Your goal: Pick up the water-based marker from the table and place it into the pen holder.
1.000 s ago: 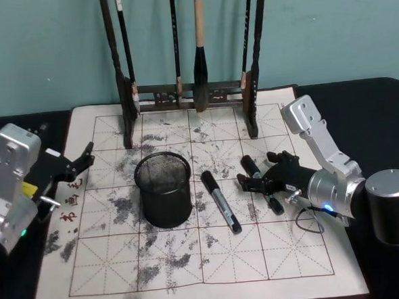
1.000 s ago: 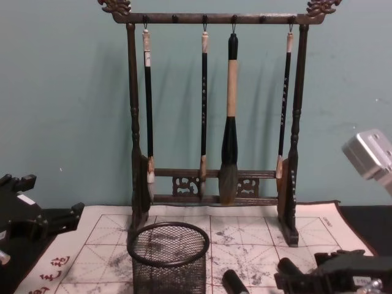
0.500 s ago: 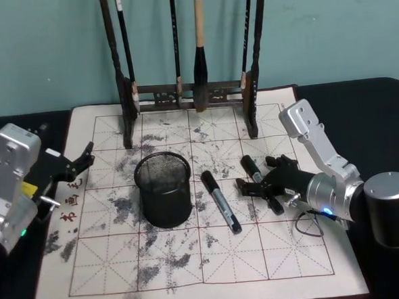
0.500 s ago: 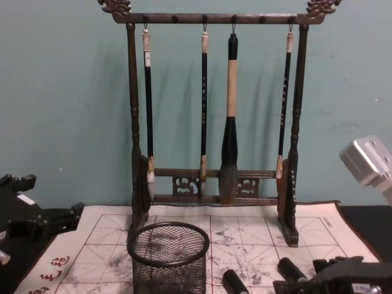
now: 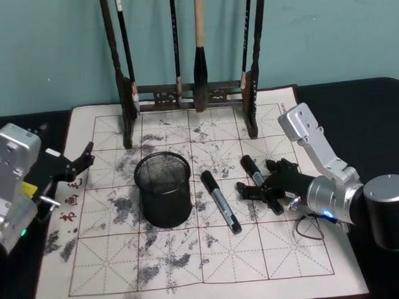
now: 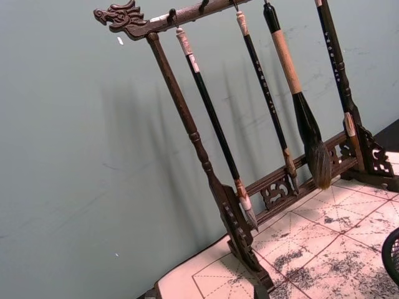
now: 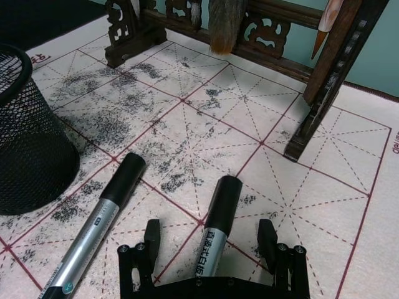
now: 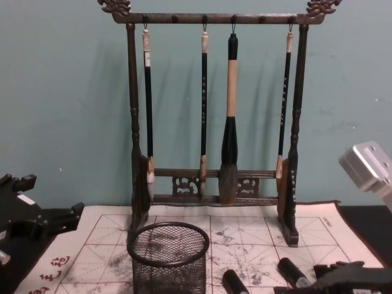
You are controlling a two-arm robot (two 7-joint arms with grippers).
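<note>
Two water-based markers with black caps and grey barrels lie on the inked grid mat. One marker (image 5: 220, 201) (image 7: 103, 215) rests just right of the pen holder (image 5: 163, 189) (image 7: 25, 137) (image 8: 168, 257), a round black mesh cup. The other marker (image 5: 259, 180) (image 7: 215, 227) lies farther right. My right gripper (image 5: 256, 185) (image 7: 210, 240) is low over it, open, one finger on each side of the barrel and neither touching it. My left gripper (image 5: 78, 164) is parked at the mat's left edge, open and holding nothing.
A tall dark wooden rack (image 5: 189, 92) (image 8: 214, 110) of hanging calligraphy brushes stands at the back of the mat (image 5: 179, 259). Its right foot (image 7: 312, 118) is close behind the right gripper. Black tabletop surrounds the mat.
The right gripper has crept slightly left and lower, settling around the right-hand marker. The markers, the pen holder and the left arm have not moved.
</note>
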